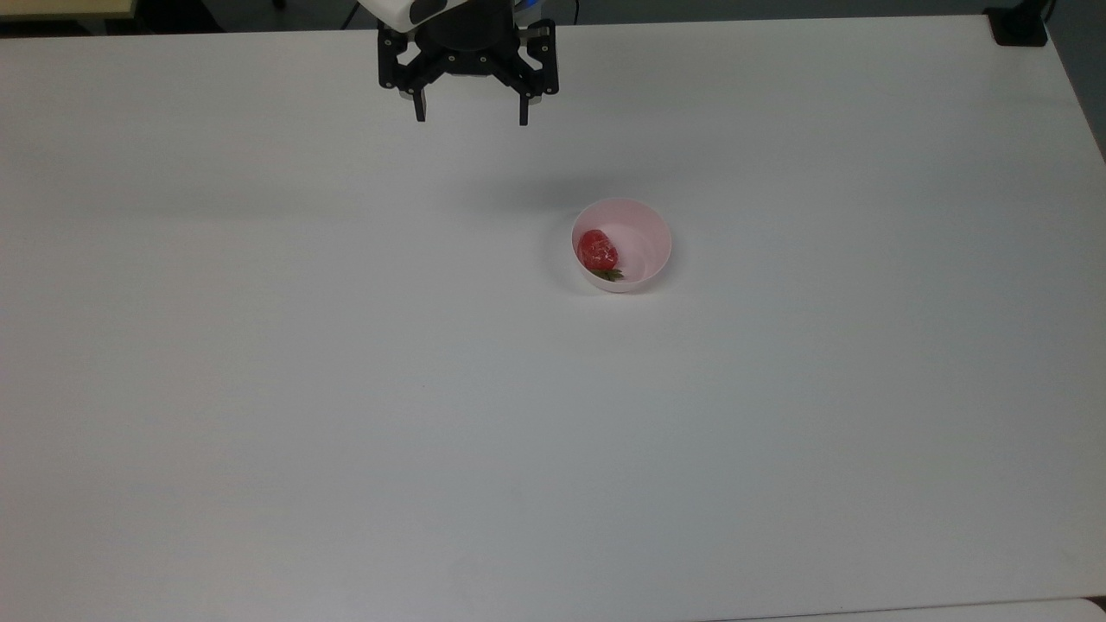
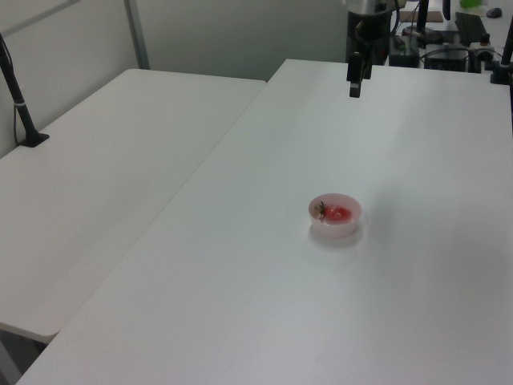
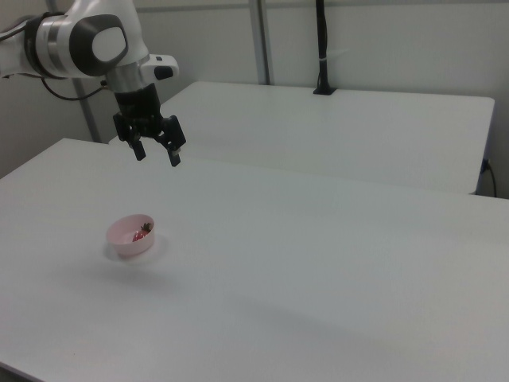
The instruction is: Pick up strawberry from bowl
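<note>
Gripper (image 1: 471, 118): upper centre of the top view, above the white table (image 1: 346, 389), fingers spread wide, holding nothing. Bowl (image 1: 644, 226): pale pink, right of centre. Strawberry (image 1: 597, 249): inside bowl against the top view's left wall, well apart from gripper.

Bowl (image 1: 644, 226) pale pink, plain, no pattern, just right of centre in the top view; strawberry (image 1: 597, 249) inside is glossy red with dark green leaves at its lower end. Gripper (image 1: 471, 118) at upper centre of the top view is black, fingers (image 3: 173, 157) black too, arm (image 3: 87, 40) at upper left of the right view white with grey joint caps. Table (image 1: 346, 389) plain white, second table (image 2: 104, 184) on the left view's left also white, black post (image 3: 322, 48) at top centre of the right view.
</note>
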Robot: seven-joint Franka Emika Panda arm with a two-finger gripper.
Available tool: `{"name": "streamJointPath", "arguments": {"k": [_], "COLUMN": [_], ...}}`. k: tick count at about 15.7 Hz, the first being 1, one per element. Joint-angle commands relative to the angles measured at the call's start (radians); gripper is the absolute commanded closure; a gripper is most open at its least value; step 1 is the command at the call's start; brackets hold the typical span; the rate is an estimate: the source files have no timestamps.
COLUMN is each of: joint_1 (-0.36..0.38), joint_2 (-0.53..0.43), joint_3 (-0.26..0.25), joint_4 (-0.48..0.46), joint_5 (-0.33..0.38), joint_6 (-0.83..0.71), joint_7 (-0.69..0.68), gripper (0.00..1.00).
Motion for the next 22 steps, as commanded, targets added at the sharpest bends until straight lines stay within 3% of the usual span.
{"name": "streamJointPath", "arguments": {"k": [1, 10, 13, 16, 22], "joint_1": [0.010, 0.114, 0.134, 0.150, 0.182], "joint_2": [-0.013, 0.051, 0.077, 0.109, 0.214], "joint_3": [-0.004, -0.002, 0.001, 0.001, 0.001], "joint_4": [-0.016, -0.057, -0.062, -0.062, -0.077], "joint_5": [-0.012, -0.047, -0.018, 0.033, 0.034], "joint_6": [0.002, 0.031, 0.033, 0.051, 0.164], "joint_7": [0.018, -0.055, -0.040, -0.042, -0.040], "gripper": [0.00, 0.00, 0.01, 0.08, 0.14]}}
